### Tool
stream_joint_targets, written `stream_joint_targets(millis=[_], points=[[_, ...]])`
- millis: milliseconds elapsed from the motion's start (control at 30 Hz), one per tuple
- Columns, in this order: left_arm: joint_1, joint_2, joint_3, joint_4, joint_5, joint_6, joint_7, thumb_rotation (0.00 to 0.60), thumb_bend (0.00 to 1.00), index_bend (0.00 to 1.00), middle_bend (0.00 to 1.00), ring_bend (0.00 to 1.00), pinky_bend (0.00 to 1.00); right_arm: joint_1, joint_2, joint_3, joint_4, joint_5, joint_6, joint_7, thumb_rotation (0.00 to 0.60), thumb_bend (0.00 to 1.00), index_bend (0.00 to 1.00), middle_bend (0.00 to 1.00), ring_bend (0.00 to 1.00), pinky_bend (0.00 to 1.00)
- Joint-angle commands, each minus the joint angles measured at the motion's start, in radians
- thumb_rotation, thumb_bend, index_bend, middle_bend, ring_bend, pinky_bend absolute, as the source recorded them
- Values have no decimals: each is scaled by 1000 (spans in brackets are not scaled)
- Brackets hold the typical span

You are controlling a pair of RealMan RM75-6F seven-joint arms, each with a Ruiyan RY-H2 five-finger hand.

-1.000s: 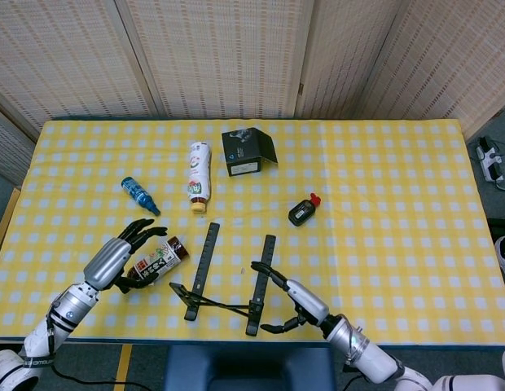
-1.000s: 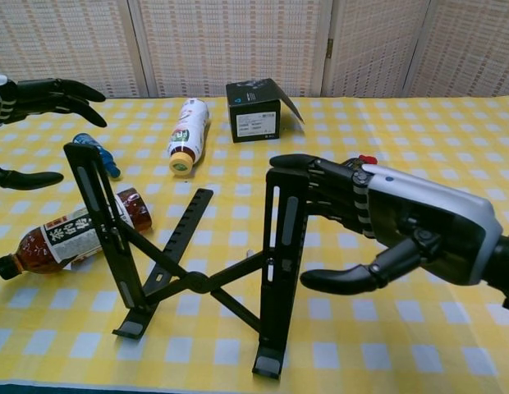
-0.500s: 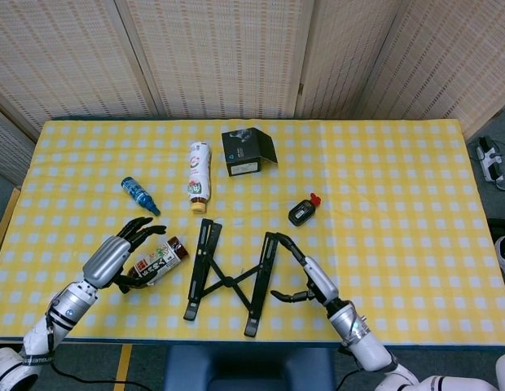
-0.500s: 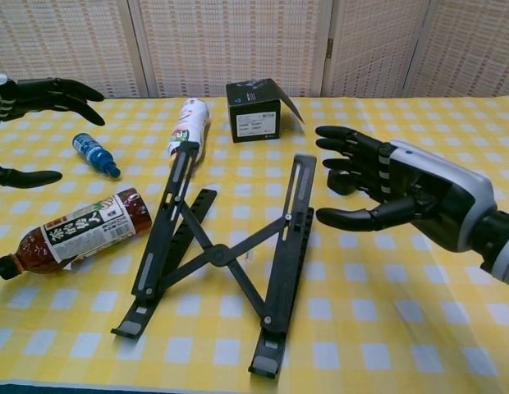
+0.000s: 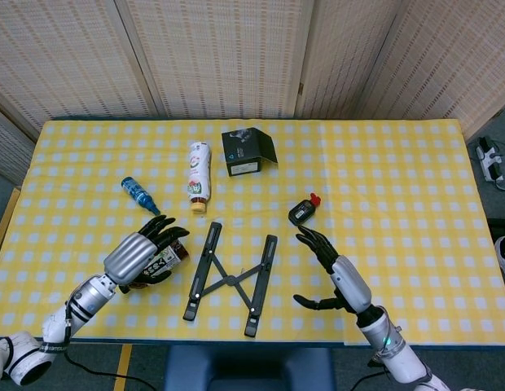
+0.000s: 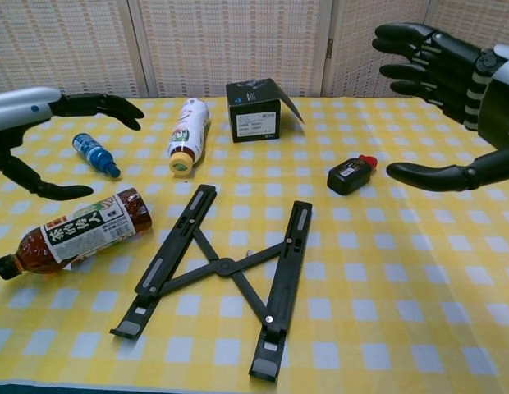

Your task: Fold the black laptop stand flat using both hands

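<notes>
The table with the yellow checked cloth (image 5: 399,187) carries everything. The black laptop stand (image 5: 230,278) lies flat near the front edge, its two rails joined by crossed bars, between the two hands. The left hand (image 5: 142,257) hovers over a brown tea bottle (image 6: 70,232) with fingers spread, holding nothing. The right hand (image 5: 338,273) is raised beside the stand, fingers apart and empty. Farther back lie a white bottle (image 5: 199,175), a black box (image 5: 247,151), a small blue bottle (image 5: 140,195) and a small black bottle with a red cap (image 5: 303,211).
</notes>
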Motion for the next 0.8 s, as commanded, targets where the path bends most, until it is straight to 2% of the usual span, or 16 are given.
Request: stream_joint_targets(millis=[33,133,233,500,800], points=[[-54,-75,-17,46,40,-41,125,600,322,116,128,21,0,3,72,-17,-17,-112,19,-231,600,254,0,95,139,0],[-81,-133,-27,97,58,-51,195,600,318,68,60,1,0,15,83,-19,-25,-120,-19,-320,600,255,5,171,221,35],[-100,-190,-31,157,72,-56,266,600,287,13,5,0,0,25,81,-16,-29,-113,-51,-378,600,254,63,244,298,133],[-123,-296,-24,281,81,-74,444,600,228,0,0,0,0,49,60,-6,-4,-76,-129,-497,600,255,237,415,516,438],[-110,-331,-2,343,40,-99,525,600,220,0,0,0,0,75,9,-15,77,-65,-185,-568,600,254,321,531,661,623]])
